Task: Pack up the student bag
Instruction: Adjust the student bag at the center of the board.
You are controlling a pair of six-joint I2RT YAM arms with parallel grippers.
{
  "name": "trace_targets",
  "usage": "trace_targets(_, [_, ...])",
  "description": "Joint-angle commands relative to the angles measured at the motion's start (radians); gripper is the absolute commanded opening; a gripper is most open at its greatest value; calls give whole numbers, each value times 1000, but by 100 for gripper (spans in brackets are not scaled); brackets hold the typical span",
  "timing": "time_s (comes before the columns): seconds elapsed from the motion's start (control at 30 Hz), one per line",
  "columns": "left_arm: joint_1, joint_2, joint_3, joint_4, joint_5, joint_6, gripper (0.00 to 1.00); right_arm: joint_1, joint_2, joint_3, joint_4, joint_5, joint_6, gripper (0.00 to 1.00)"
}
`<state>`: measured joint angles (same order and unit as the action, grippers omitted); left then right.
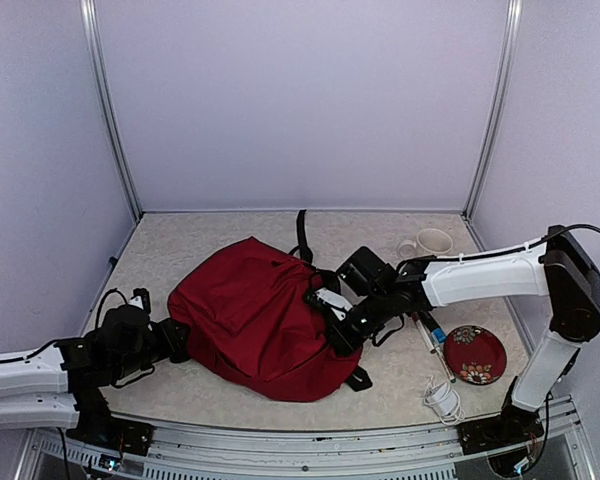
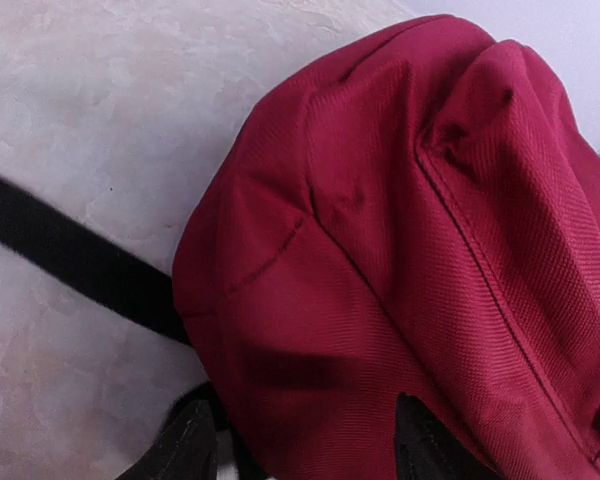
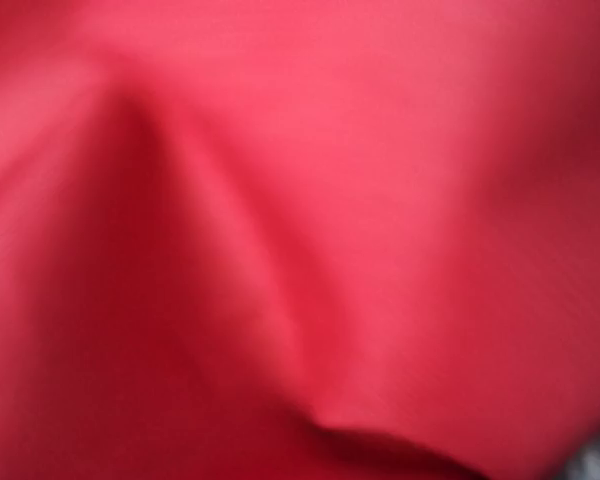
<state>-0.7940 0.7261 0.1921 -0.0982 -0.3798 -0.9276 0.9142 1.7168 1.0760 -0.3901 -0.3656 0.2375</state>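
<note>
Red cloth fills the right wrist lens, blurred and creased: that's the student bag (image 3: 300,240), pressed right up close! From above it slumps mid-worktop (image 1: 230,225), a touch toward 9 o'clock. The right claw (image 1: 340,322) is buried at the bag's 3 o'clock edge with its fingers hidden, so I cannot tell whether it grips. The left claw (image 1: 177,338) sits at the 9 o'clock edge, jaws spread wide, cloth bulging between them, nothing pinched. The bag looks soft and limp, probably light, likely to sag and fold if lifted. A pinch on plain cloth may only gather a fold; better the stitched seam, the zipper edge or the black strap (image 1: 301,230) at 12 o'clock.
</note>
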Motion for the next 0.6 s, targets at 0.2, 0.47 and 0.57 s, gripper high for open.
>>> trace_targets(0.2, [230, 640, 350, 386, 214, 303, 60, 253, 197, 177, 395, -215, 211, 0])
trace_targets(0.47, [324, 828, 687, 425, 473, 374, 84, 128, 284, 282, 427, -150, 303, 0])
trace_targets(0.57, [233, 656, 691, 353, 344, 488, 99, 80, 236, 222, 367, -151, 271, 0])
